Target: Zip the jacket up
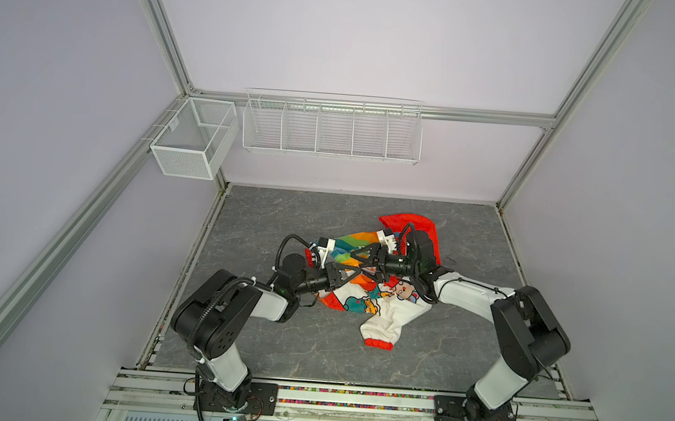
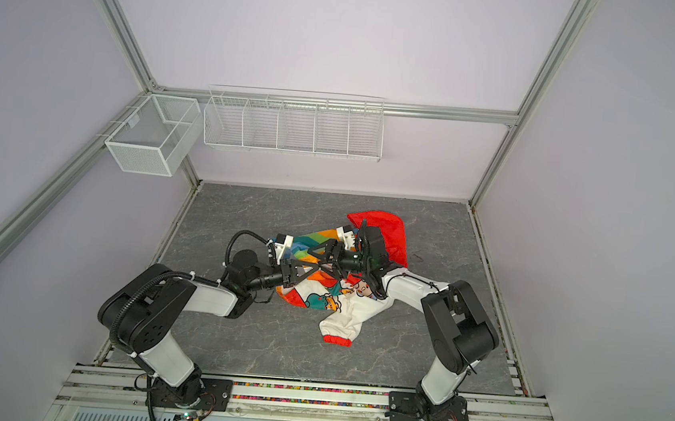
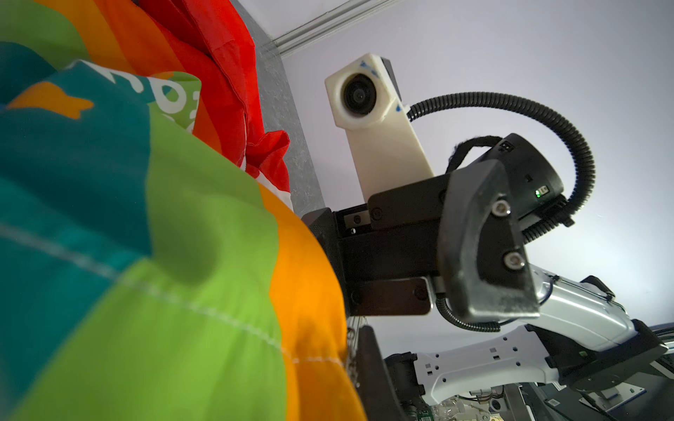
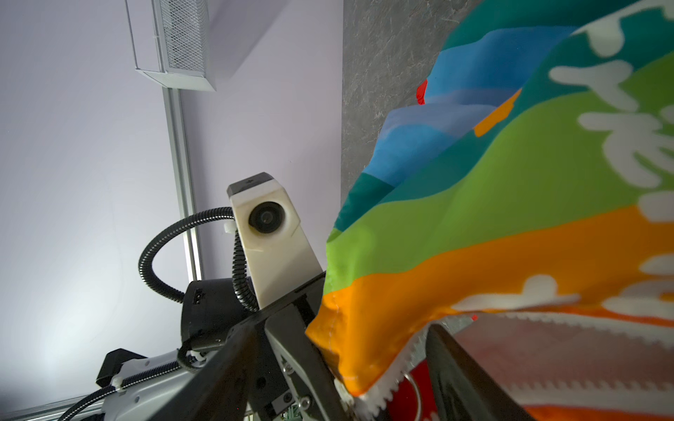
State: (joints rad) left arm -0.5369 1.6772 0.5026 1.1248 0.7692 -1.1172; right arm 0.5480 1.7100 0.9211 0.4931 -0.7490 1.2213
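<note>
The jacket [image 1: 365, 305] lies crumpled mid-table in both top views, with the red hood at the back right and a white lining sleeve with a red cuff [image 2: 335, 339] toward the front. My left gripper [image 1: 359, 272] reaches in from the left and is shut on the orange corner of the jacket [image 3: 310, 291] beside the white zipper teeth. My right gripper [image 1: 355, 255] reaches in from the right and faces it. It stands open around that same corner. The zipper teeth [image 4: 386, 386] and a metal pull ring [image 4: 412, 392] lie between its fingers [image 4: 456, 364].
A white wire rack [image 1: 330, 129] hangs on the back wall and a mesh box [image 1: 192, 140] on the left wall, both above the grey marbled table [image 1: 274, 339]. Aluminium frame posts stand at the corners. The arm bases sit on the front rail [image 1: 352, 400].
</note>
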